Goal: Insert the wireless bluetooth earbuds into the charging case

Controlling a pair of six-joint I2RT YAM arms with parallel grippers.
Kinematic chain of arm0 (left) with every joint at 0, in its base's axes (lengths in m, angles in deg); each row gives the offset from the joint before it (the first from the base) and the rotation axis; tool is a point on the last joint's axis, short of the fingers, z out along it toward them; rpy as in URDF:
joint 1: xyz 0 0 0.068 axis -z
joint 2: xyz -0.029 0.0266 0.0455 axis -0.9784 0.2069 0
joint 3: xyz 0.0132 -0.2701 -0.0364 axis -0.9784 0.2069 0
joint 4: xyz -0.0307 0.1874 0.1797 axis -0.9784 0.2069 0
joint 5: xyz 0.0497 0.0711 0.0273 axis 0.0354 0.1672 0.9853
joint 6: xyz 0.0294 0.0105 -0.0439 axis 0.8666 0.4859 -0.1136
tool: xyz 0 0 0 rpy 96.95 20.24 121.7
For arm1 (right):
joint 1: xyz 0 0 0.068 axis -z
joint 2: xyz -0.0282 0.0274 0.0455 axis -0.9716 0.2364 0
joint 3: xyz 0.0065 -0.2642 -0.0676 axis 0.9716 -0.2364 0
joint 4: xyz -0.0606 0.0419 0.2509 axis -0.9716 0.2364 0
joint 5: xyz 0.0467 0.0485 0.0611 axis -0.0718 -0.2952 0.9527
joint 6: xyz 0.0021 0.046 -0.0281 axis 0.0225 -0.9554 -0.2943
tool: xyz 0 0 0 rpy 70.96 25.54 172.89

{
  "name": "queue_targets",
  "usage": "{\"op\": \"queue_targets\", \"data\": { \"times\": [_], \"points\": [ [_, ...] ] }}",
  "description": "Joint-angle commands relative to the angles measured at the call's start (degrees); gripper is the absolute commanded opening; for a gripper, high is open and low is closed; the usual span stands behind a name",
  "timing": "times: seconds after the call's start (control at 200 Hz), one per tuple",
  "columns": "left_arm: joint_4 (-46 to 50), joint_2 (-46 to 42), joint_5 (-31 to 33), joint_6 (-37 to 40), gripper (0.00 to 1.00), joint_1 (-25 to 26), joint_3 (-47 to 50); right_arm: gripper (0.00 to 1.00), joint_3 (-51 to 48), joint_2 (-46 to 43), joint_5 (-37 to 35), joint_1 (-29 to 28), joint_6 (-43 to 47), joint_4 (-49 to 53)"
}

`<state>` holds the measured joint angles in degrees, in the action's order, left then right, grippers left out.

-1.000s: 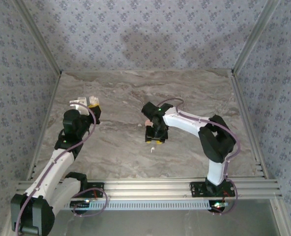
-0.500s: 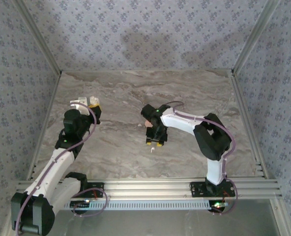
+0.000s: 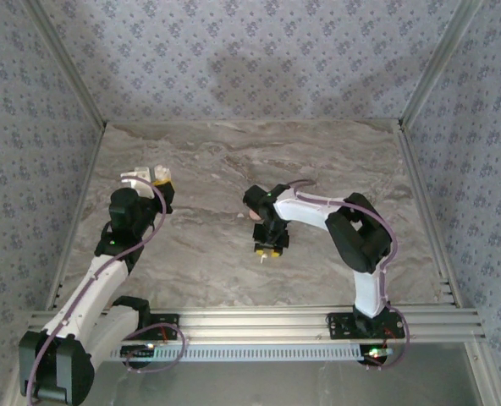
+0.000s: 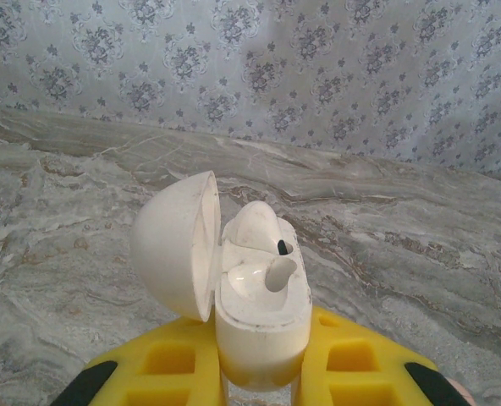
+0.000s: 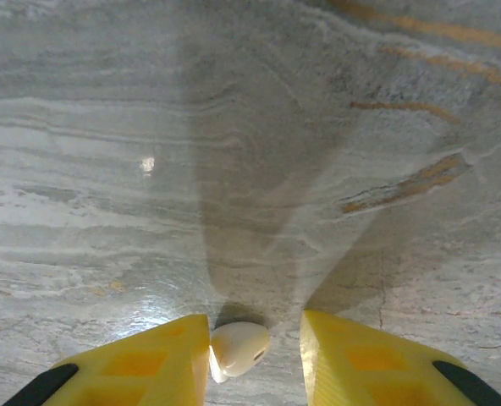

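One earbud (image 4: 272,272) sits in the charging case (image 4: 259,317) pinched by left gripper (image 4: 263,368); well apart from it, right gripper (image 5: 255,334), jaws spread, flanks another earbud (image 5: 240,345).

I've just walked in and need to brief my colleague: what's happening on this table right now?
The left fingers hold the open charging case, lid flipped back, with what looks like one earbud already seated inside. The right fingers hang low over the table, open on either side of a loose earbud lying there, not yet gripped.
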<state>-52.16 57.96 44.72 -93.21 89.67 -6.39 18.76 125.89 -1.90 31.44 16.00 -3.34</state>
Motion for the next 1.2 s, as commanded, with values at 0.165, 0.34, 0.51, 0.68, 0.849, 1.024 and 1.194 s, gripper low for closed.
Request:
{"op": "queue_targets", "data": {
  "times": [0.165, 0.34, 0.51, 0.68, 0.849, 1.024, 1.194],
  "points": [
    [-1.54, -0.54, -1.02, -0.33, 0.14, -0.43, -0.26, 0.29, -0.76, 1.2, 0.83, -0.81, -1.66, -0.95],
    [-1.41, -0.73, -0.93, -0.34, 0.14, -0.37, -0.21, 0.32, -0.83, 1.13, 1.53, -1.39, -2.24, -0.59],
    [-1.41, -0.71, -0.94, -0.38, 0.14, -0.37, -0.1, 0.32, -1.37, 0.32, 1.46, -1.84, -3.06, -0.17],
    [-1.41, -0.67, -0.93, -0.32, 0.14, -0.37, -0.06, 0.28, -1.34, 0.06, 1.71, -2.29, -3.55, -0.84],
    [-1.22, -0.98, -0.93, -0.26, 0.14, -0.37, 0.0, 0.27, -0.93, 0.14, 1.79, -2.35, -3.54, -0.94],
    [-1.14, -1.04, -1.02, -0.32, 0.14, -0.37, 0.22, 0.24, -0.88, -1.06, 0.41, -2.56, -3.66, -0.65],
    [-2.76, -0.28, -3.76, -0.24, 0.14, -0.37, 0.99, 0.23, -1.23, -3.58, -1.92, -2.57, -3.43, -1.57]
  ]
}}
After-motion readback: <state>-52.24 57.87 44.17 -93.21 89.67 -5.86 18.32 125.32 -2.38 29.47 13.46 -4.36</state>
